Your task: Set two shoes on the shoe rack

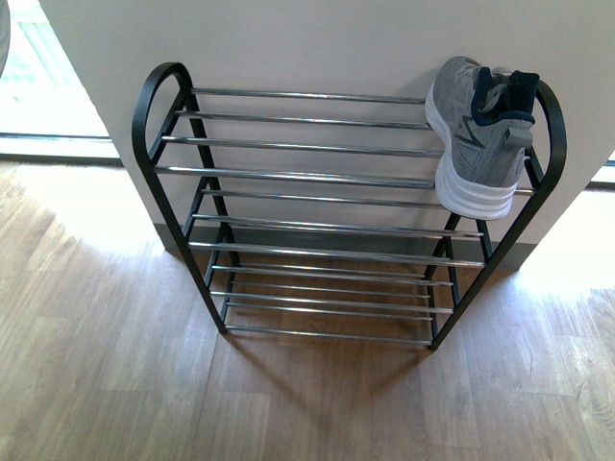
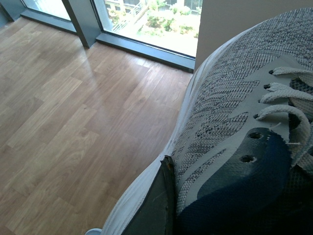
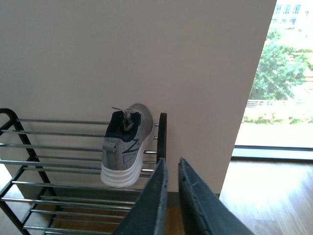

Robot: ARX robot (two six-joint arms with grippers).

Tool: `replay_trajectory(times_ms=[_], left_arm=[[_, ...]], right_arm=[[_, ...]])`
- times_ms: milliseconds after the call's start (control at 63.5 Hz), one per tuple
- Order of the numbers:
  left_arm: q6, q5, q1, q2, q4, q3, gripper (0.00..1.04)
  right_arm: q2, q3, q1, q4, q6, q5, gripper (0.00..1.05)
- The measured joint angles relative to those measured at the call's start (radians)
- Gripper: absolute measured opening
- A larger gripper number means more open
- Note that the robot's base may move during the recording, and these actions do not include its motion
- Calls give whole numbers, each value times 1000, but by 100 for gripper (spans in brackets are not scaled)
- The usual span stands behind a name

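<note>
Front view shows you one sneaker (image 1: 478,134) on the rack's (image 1: 317,175) top tier, far right. Left pincer (image 2: 166,188) grips the second sneaker (image 2: 230,122); right pincer (image 3: 171,165) is closed, empty. Next, set it alongside.

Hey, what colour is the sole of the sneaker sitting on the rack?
White. The sole shows best in the front view.

Gripping with the left, idle with the right.
From the left wrist: one dark finger (image 2: 155,205) of the left gripper (image 2: 168,171) pressed flat against the side of a grey sneaker (image 2: 230,122), second finger hidden. From the right wrist: right gripper (image 3: 171,164) with two dark fingers (image 3: 149,205) nearly touching, nothing between. Neither arm in the front view.
</note>
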Motion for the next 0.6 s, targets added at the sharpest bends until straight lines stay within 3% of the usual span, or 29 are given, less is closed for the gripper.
replay_trajectory(times_ms=[157,268,488,598], left_arm=[[0,12,2,1,-6,1,2],[-13,153,49,83,25,34,2],[-64,437,119,477,259,188,2],[-84,488,108,663,325,300,2]], right_arm=[[0,0,0,0,0,0,37],[0,0,0,0,0,0,56],[0,0,0,0,0,0,94],[0,0,0,0,0,0,95]])
